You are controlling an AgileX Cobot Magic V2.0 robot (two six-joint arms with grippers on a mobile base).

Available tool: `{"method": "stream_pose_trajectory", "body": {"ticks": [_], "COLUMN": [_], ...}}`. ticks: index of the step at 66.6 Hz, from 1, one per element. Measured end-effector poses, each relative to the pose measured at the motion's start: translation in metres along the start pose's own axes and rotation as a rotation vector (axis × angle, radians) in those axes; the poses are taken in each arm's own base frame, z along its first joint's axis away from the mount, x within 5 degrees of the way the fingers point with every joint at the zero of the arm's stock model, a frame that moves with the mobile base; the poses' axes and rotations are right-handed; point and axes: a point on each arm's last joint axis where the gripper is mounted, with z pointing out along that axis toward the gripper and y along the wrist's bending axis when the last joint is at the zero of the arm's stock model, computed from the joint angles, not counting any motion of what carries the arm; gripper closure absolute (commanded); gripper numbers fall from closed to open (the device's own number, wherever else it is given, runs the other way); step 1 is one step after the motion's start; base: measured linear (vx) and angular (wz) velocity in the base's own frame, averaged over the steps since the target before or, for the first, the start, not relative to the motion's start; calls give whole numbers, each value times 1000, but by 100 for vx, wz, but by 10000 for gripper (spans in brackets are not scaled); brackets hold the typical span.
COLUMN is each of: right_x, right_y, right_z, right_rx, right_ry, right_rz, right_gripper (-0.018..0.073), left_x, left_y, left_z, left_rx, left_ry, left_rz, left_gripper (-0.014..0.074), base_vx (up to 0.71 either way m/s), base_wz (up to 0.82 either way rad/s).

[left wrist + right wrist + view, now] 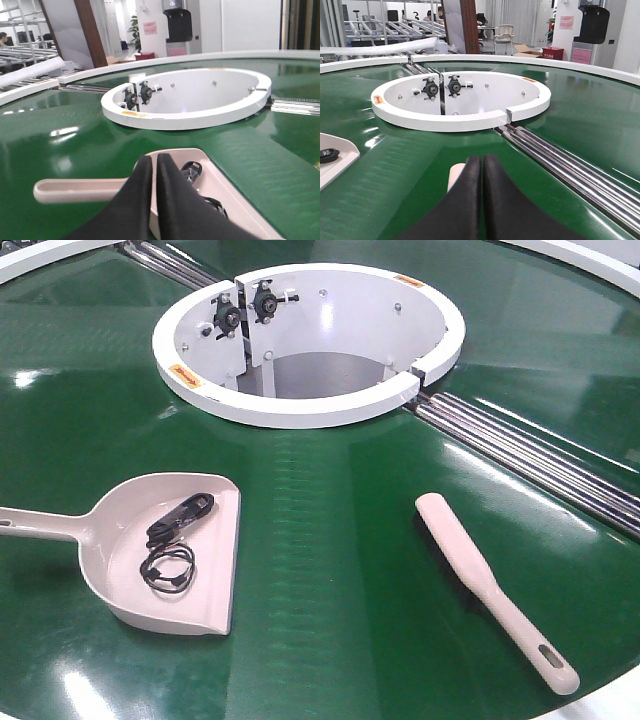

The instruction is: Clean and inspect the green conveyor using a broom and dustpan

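The green conveyor fills the front view. On its left lies the beige dustpan, its handle pointing left and black scraps inside it. The beige broom lies flat at the right, slotted handle end toward the front. Neither gripper shows in the front view. In the left wrist view my left gripper is shut and empty, hovering just in front of the dustpan near its handle. In the right wrist view my right gripper is shut and empty, over the broom, of which only the rounded tip shows.
The white ring-shaped hub stands at the middle back, with black bearing fittings inside. Silver rollers run in a seam from the hub toward the right. The belt's front right edge is close to the broom handle.
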Motion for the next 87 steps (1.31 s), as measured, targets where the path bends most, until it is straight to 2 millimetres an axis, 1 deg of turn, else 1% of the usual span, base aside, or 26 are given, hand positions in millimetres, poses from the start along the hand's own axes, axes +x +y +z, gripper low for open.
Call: {"method": "stream_pose_trajectory", "body": {"ticks": [5, 9, 17, 87], "right_x": [0, 0, 0, 0], "right_y": [0, 0, 0, 0], "right_z": [0, 0, 0, 0], "right_rx": [0, 0, 0, 0], "right_ry": [0, 0, 0, 0], "right_rz": [0, 0, 0, 0], "right_gripper": [568, 568, 569, 569], "left_x": [10, 10, 14, 16], "left_y": [0, 0, 0, 0], "left_z": [-3, -5, -6, -6], "left_rx": [-5, -6, -6, -7], "left_ry": [-4, -22, 12, 28], "left_rz": [-50, -67, -51, -45], "left_gripper": [603, 603, 603, 603], "base_vx": [0, 0, 0, 0], "base_wz": [0, 0, 0, 0]}}
